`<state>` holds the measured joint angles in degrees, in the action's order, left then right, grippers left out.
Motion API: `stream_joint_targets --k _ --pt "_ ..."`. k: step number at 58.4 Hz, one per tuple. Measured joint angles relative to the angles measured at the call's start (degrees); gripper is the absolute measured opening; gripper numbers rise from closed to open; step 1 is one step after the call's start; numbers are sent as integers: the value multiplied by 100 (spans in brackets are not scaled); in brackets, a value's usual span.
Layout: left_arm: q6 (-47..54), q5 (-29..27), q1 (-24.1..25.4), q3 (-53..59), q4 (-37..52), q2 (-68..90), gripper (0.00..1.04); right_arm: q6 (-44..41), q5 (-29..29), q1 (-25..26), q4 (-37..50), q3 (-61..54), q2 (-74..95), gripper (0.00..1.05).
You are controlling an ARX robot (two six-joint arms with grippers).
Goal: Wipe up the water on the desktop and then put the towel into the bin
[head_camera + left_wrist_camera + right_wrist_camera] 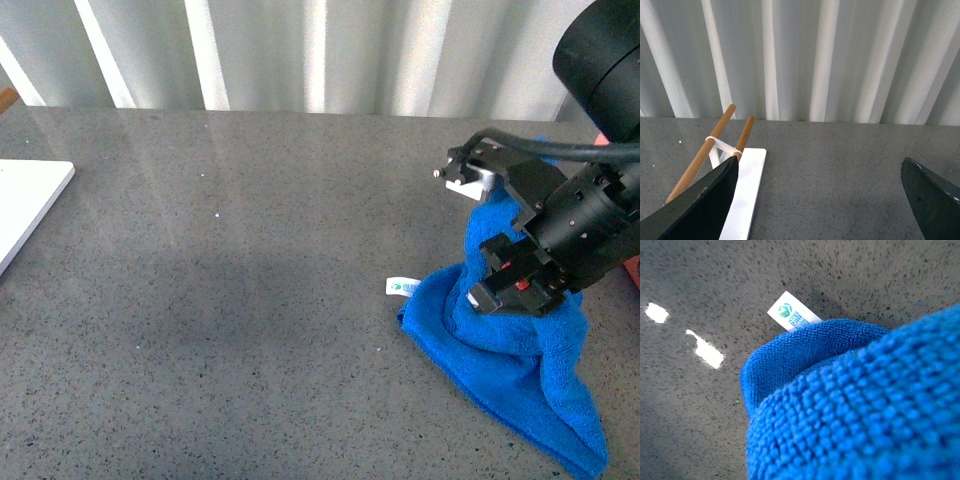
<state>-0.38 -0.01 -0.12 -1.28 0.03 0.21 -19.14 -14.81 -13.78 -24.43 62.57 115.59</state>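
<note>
Over on the bench's (250, 300) right side, the right gripper (480, 235) has its jaws clamped on the bunched towel (530, 380), label (401, 287) poking out, board (25, 200) far left.

The table (250, 300) is glossy, speckled grey stone; the towel (520, 385) is looped, rough-piled cloth; two rods (701, 152) look like smooth wood.

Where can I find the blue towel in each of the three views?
Front view: the towel is bunched at the lower right, its lower part on the desktop.
Left wrist view: not in it; the desktop and a white board show.
Right wrist view: the towel fills much of the picture, close up.
Shared landmark: the towel's white label, beside the speckled desktop.
</note>
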Motion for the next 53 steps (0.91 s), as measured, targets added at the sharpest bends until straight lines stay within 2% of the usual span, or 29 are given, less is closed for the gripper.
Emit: stream_joint_targets --k 16,38,53 --pt "0 -2 0 0 0 -2 98 -42 317 57 415 518 767 7" --pt "0 2 0 0 0 -2 98 -162 1121 -184 391 1950 1766 7" --pt "2 0 0 0 0 -7 98 -140 1169 -522 17 3102 2253 7"
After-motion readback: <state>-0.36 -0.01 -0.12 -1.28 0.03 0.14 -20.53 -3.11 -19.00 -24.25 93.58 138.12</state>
